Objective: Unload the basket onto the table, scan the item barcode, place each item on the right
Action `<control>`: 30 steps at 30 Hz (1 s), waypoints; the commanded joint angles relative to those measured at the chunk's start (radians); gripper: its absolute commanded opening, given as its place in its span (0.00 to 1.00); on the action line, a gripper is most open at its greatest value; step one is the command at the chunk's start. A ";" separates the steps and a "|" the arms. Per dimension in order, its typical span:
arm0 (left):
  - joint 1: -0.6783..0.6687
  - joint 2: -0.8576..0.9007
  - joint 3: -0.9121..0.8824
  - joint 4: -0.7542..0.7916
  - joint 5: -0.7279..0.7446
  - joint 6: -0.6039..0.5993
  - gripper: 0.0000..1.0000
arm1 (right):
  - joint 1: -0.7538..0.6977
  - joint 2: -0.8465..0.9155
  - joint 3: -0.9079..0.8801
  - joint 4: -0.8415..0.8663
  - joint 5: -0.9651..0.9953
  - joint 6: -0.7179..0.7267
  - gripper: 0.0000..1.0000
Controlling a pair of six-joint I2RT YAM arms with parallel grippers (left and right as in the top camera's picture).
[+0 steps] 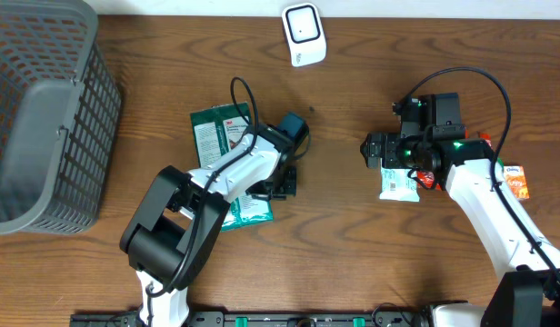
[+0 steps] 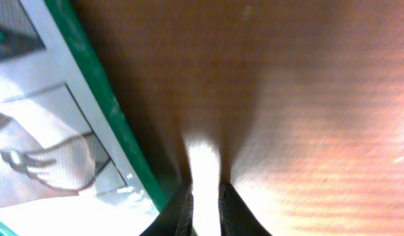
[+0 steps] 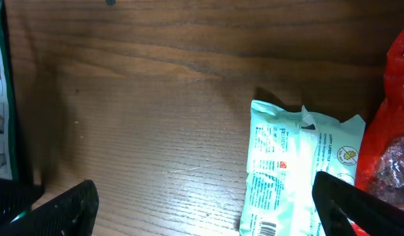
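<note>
A white and teal packet (image 1: pixel 398 184) lies flat on the wooden table, with its barcode (image 3: pixel 267 228) showing at its near end. My right gripper (image 1: pixel 378 150) (image 3: pixel 208 213) hovers just over it and stands wide open, the packet (image 3: pixel 294 164) lying by its right finger (image 3: pixel 359 210). The white scanner (image 1: pixel 303 34) sits at the table's far edge. My left gripper (image 1: pixel 283 184) (image 2: pixel 205 210) is low over the table beside a green-edged package (image 2: pixel 51 131). Its fingers are almost together, with nothing between them.
A grey basket (image 1: pixel 44 109) stands at the far left. A green package lies under and beside the left arm. A red bag (image 3: pixel 392 131) and an orange item (image 1: pixel 516 180) lie right of the packet.
</note>
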 commanded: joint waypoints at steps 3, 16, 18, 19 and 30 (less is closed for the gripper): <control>-0.012 -0.004 -0.009 -0.001 0.120 0.092 0.17 | -0.001 0.000 -0.003 -0.001 0.002 0.007 0.99; 0.206 -0.194 0.048 0.158 -0.180 0.090 0.25 | -0.001 0.000 -0.003 0.000 0.002 0.007 0.99; 0.248 -0.180 0.048 0.183 -0.265 0.087 0.25 | -0.001 0.000 -0.003 0.000 0.002 0.007 0.99; 0.266 -0.172 0.047 0.198 -0.294 0.087 0.25 | -0.001 0.000 -0.003 0.000 0.002 0.007 0.99; 0.377 -0.082 0.037 0.466 -0.325 0.134 0.26 | -0.001 0.000 -0.003 0.003 0.002 0.007 0.99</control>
